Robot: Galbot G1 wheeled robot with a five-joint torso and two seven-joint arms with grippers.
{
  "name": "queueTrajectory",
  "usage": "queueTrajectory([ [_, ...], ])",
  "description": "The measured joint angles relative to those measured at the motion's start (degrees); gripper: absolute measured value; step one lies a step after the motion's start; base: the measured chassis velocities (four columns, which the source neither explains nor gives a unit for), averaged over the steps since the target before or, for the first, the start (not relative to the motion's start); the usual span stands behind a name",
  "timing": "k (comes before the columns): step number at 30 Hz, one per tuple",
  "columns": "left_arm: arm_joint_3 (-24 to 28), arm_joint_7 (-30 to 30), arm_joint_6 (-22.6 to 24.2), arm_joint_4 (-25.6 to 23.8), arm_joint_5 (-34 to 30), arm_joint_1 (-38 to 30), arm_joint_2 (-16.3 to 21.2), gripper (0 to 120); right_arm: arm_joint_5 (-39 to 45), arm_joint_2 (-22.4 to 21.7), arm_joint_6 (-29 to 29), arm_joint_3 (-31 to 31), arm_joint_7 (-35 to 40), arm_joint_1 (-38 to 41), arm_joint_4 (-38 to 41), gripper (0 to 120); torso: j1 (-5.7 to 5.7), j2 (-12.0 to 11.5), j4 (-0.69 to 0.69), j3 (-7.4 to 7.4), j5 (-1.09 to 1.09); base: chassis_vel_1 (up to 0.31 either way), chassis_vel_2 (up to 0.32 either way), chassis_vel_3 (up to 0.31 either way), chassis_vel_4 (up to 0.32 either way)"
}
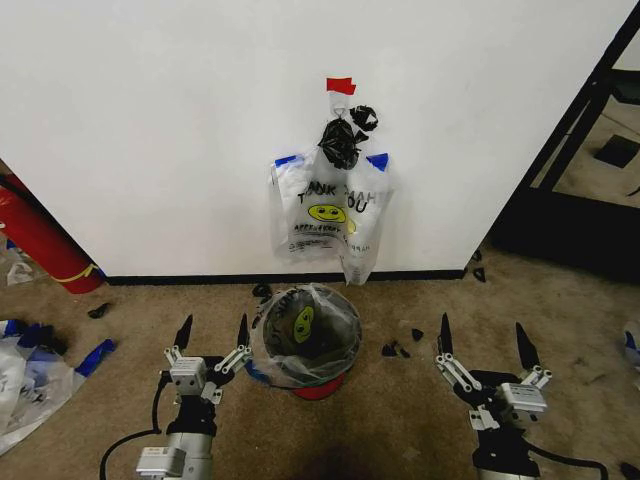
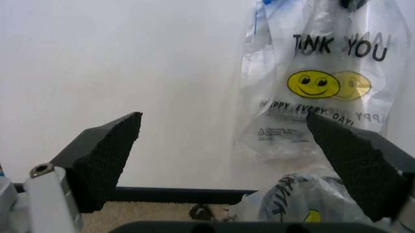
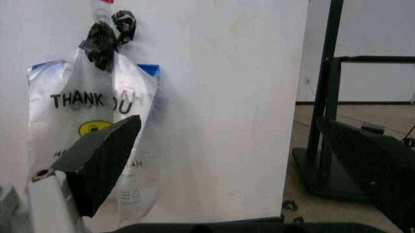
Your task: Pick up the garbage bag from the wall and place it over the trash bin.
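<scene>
Hanging on the wall (image 1: 150, 130), the bag (image 1: 328, 212) has its top hidden by a black bundle (image 1: 342, 140); both hands (image 1: 211, 347) (image 1: 482, 350) wide, flanking the bin (image 1: 305, 340).

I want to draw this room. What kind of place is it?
Probably an indoor workroom or lab corner: a plain white wall with a bag hung on it, brown carpet with scraps, and a black metal stand.
</scene>
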Motion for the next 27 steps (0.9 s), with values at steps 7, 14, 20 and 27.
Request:
queueTrajectory([
  [7, 0.2, -0.4, 0.7, -0.8, 0.0, 0.2, 0.0, 100, -1.0, 1.0, 0.2, -1.0, 0.3, -0.4, 0.2, 100, 0.0, 0.0, 0.0, 0.0, 0.0, 0.0, 0.0, 0.0, 0.0],
  [14, 0.2, -0.6, 1.4, -1.0, 0.1, 0.2, 0.0, 100, -1.0, 0.7, 0.3, -1.0, 0.7, -0.8, 0.2, 100, 0.0, 0.0, 0.0, 0.0, 0.0, 0.0, 0.0, 0.0, 0.0],
  [20, 0.2, -0.9, 2.1, -1.1, 0.2, 0.1, -0.1, 100, -0.9, 0.5, -0.5, -1.1, 0.9, -0.6, 0.2, 100, 0.0, 0.0, 0.0, 0.0, 0.0, 0.0, 0.0, 0.0, 0.0],
  [27, -0.1, -1.1, 2.8, -1.2, 0.2, 0.0, -0.2, 100, -0.6, 0.4, -1.0, -1.1, 1.0, -0.2, 0.1, 100, 0.0, 0.0, 0.0, 0.0, 0.0, 0.0, 0.0, 0.0, 0.0],
])
